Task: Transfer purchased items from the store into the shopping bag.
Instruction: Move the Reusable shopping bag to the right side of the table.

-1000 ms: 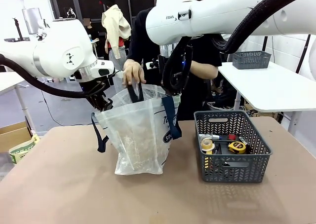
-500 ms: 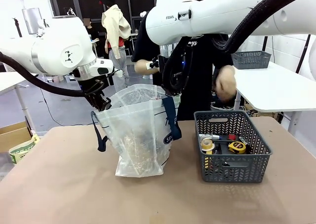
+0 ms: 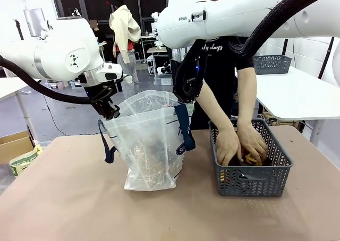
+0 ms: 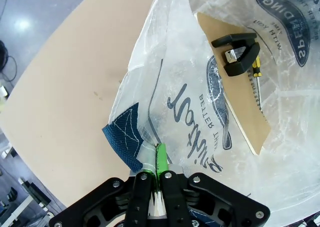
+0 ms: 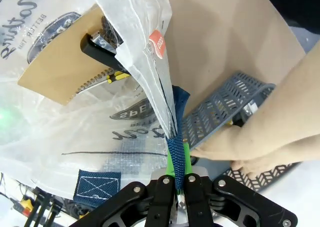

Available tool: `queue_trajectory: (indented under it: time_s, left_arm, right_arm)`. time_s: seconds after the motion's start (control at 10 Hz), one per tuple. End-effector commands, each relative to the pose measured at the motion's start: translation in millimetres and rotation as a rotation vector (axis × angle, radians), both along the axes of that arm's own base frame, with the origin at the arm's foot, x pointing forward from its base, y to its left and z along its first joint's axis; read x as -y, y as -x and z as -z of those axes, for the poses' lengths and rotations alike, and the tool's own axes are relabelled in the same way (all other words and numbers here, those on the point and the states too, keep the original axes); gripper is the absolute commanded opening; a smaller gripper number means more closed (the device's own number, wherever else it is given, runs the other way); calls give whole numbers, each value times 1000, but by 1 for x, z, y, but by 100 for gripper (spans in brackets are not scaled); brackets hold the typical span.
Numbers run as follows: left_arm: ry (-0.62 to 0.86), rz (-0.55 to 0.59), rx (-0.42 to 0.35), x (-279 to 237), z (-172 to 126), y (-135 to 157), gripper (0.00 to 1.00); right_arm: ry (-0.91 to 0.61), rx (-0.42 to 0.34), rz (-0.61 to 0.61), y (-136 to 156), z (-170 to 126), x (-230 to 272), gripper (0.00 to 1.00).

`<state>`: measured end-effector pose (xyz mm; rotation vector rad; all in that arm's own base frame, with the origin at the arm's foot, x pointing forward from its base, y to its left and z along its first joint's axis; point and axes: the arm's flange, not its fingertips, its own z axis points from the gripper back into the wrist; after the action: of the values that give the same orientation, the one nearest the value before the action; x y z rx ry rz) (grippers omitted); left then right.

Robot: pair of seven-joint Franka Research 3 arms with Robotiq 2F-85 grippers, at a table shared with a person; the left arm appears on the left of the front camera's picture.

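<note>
Both of the person's hands (image 3: pixel 240 144) are now down inside the basket (image 3: pixel 249 183). A second ago one hand was at the bag's far rim, and half a second ago it was raised beside the body. Neither arm nor the bag (image 3: pixel 149 145) has shifted in that time.

Left gripper (image 3: pixel 112 111): fingers fully closed, pinching the bag's clear rim. The left wrist view confirms this, with the left gripper (image 4: pixel 157 173) clamping the plastic just beside a stitched navy strap end (image 4: pixel 125 137).

Right gripper (image 3: pixel 183 99): fingers fully closed. In its wrist view the right gripper (image 5: pixel 177 179) is clamped on the navy strap (image 5: pixel 176 154) at the opposite rim.

Between them the two grips hold the bag upright and its mouth open. It stands on the table (image 3: pixel 64 198), left of the basket and apart from it.

Bag contents, seen through the open mouth from the left wrist: a flat tan packet (image 4: pixel 235 94), a black clamp-like piece (image 4: pixel 239 52) lying on it, and a screwdriver (image 4: pixel 256 69) with a yellow-and-black handle.

In the basket, a yellow item (image 3: pixel 249 158) shows between the hands. Whether either hand has hold of anything cannot be determined; the fingers are hidden behind the lattice wall.
</note>
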<state>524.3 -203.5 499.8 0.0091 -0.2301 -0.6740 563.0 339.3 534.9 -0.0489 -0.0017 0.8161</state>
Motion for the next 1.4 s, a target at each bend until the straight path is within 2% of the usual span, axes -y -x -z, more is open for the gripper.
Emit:
queue_trajectory:
  time_s: [0.0,0.4,0.8,1.3]
  left_arm:
    - [-1,-1,2,-1,0,0,0]
    - [0,0,0,0,0,0,0]
    - [-57,57,-3,-4,-8,1,0]
    - [-115,73,39,-9,-20,6,0]
  right_arm:
    - [-1,-1,6,0,0,1,0]
    - [-1,-1,6,0,0,1,0]
    - [-1,-1,6,0,0,1,0]
    - [-1,-1,6,0,0,1,0]
